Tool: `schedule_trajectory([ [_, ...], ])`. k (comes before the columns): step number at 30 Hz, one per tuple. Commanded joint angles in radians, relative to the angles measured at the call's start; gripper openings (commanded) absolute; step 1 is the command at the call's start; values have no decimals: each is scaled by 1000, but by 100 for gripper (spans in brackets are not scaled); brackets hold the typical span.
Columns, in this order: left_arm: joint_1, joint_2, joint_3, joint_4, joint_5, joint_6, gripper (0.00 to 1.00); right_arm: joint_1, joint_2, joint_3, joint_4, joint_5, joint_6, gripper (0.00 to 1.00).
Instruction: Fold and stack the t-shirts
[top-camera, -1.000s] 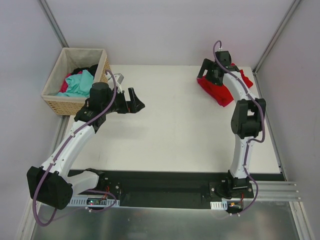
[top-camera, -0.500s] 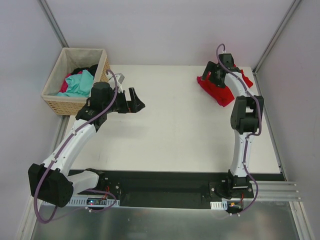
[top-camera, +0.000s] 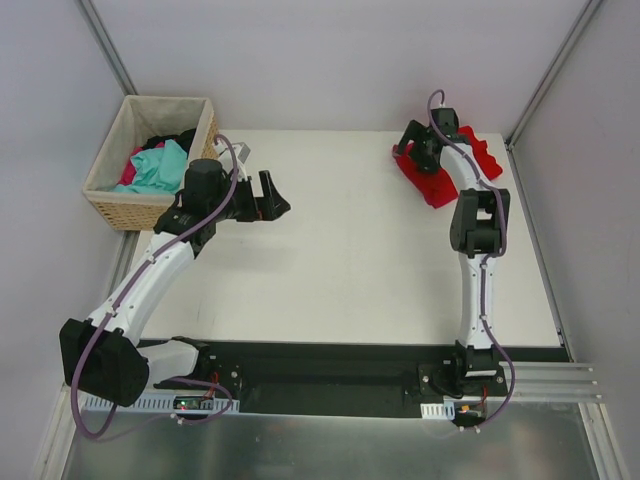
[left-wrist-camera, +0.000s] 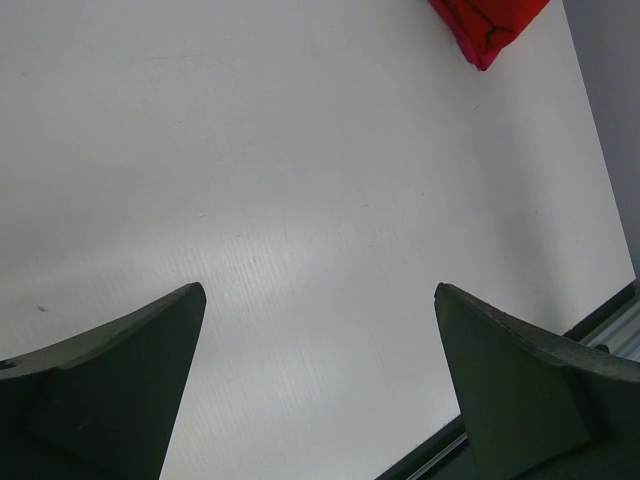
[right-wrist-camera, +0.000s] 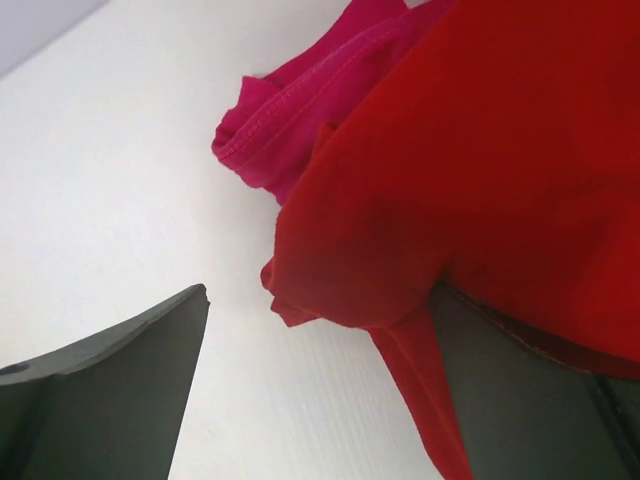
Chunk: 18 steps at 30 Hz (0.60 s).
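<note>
Snapshot from the shirt-folding run. The right gripper (top-camera: 415, 148) was out at the far right corner of the table (top-camera: 350, 260), right at the red t-shirt (top-camera: 440, 182), with its jaws spread wide and nothing pinched between them. On the wrist cam the red cloth filled most of the view and draped across one of the fingers. I honestly couldn't tell if that finger was tucked under the hem or just sitting behind it. A magenta shirt (right-wrist-camera: 290, 110) poked out from underneath the red one, so I read that corner as the stack.

The left gripper (left-wrist-camera: 320, 290) was open too, holding nothing. It hung over bare table just beside the basket (top-camera: 130, 212), where the teal shirt (top-camera: 160, 165) lay on top with magenta and black bits around it.

My take on the step was that the red one looked set down on the pile and the right arm was still straightening it and then needed to get clear. To do that well:
- keep the jaws wide so no fold gets nipped
- lift straight up first and only then pull back, since a sideways drag would tug the hem and undo the fold
- check that the magenta layer didn't ride along

After that, the basket was the left arm's job, and the teal shirt looked the easiest to pick.
</note>
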Motion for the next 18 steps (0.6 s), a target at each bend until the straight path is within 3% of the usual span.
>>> schedule_trajectory([
  [1, -4, 15, 48, 21, -14, 27, 99, 4, 67, 58, 73, -85, 129, 97],
  [12, -4, 24, 83, -25, -27, 78, 99, -11, 169, 127, 337, -82, 325, 97],
  [16, -4, 10, 76, -30, -23, 78, 99, -25, 110, 63, 352, -85, 299, 97],
  [18, -4, 1, 70, -30, -17, 75, 99, -23, 6, -13, 380, -62, 246, 97],
])
